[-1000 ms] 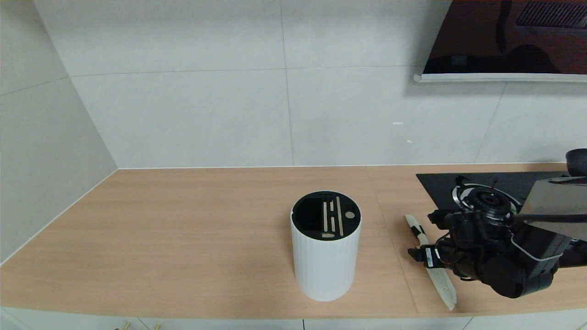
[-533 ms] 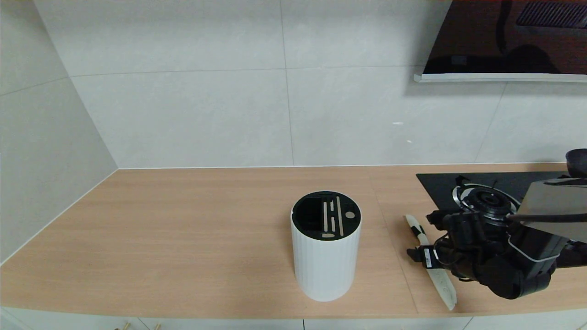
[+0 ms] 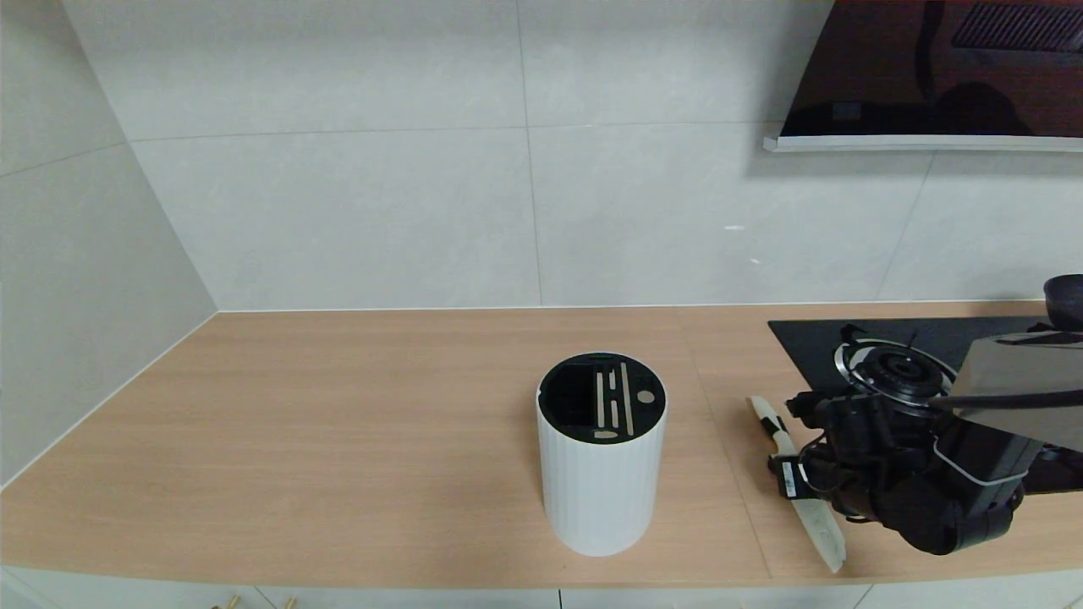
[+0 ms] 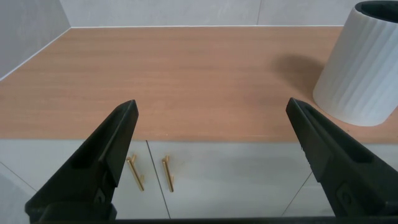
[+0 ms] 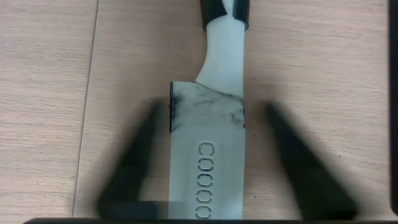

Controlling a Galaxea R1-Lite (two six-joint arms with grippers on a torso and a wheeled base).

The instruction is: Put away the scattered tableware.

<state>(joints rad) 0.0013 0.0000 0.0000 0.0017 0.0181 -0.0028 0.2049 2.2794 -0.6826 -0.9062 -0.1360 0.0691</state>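
While pale-bladed, black-and-white-handled knife [image 5: 208, 143] lies flat on wooden counter [image 3: 338, 423] right of white ribbed slotted holder [image 3: 601, 482], right gripper [image 5: 214, 174] is down, jaws closing astride blade. Grasp under way: finish pinching, then lift.

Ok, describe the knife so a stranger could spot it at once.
Start at the wooden countertop and find the black hob at its right end. Between the hob and the white ribbed holder, near the front edge, lies the knife. Unlike the upright holder, it lies flat: pale blade, black-and-white handle.
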